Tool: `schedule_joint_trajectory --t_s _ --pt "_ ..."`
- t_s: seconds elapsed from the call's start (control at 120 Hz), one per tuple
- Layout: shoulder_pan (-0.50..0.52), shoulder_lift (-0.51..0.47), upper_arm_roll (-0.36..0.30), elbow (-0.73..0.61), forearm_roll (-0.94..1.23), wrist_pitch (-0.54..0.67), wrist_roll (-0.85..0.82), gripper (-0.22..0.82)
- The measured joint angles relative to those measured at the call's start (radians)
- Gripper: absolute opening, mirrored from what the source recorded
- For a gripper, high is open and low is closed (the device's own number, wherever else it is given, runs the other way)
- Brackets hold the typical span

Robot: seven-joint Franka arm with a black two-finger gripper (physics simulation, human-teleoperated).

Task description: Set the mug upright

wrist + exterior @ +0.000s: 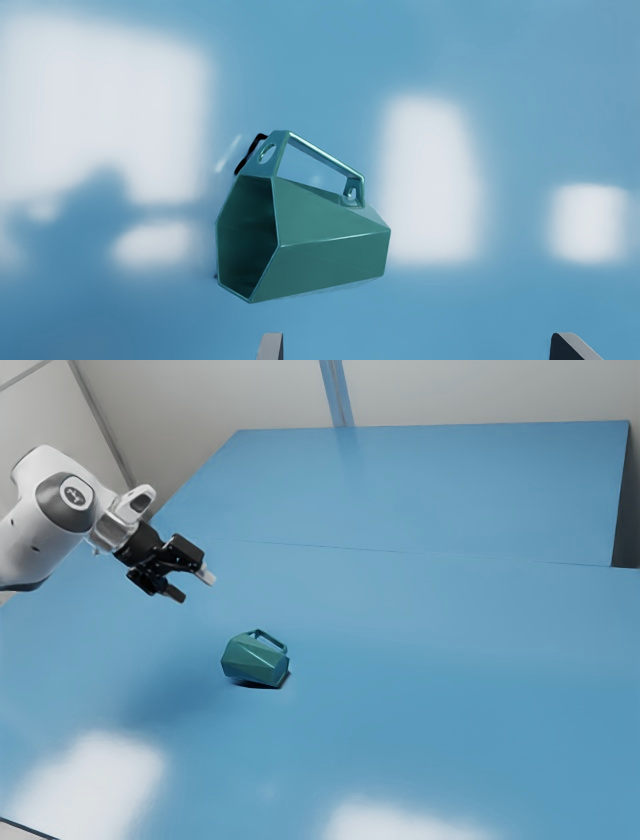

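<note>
While the white arm (45, 525) comes in at the exterior view's left, its black hand (192, 586) hangs over the blue desk (450, 660), with two fingers wide apart and holding nothing. Next, to the right of the hand and lower in that view, the green mug (254, 661) lies on its side on the desk, its handle (268, 637) up. Farther right, near the bottom, is a bright white patch (400, 823).
</note>
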Motion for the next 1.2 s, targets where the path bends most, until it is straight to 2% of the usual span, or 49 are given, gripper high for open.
schedule_joint_trajectory --t_s 0.192,0.567,1.2 --pt "0.031 0.014 0.006 -0.087 -0.141 0.084 0.153 0.58" --pt "0.056 0.063 0.022 -0.202 -0.351 0.159 0.409 0.58" --pt "0.067 0.205 0.041 -0.196 -0.51 0.071 0.631 0.58"
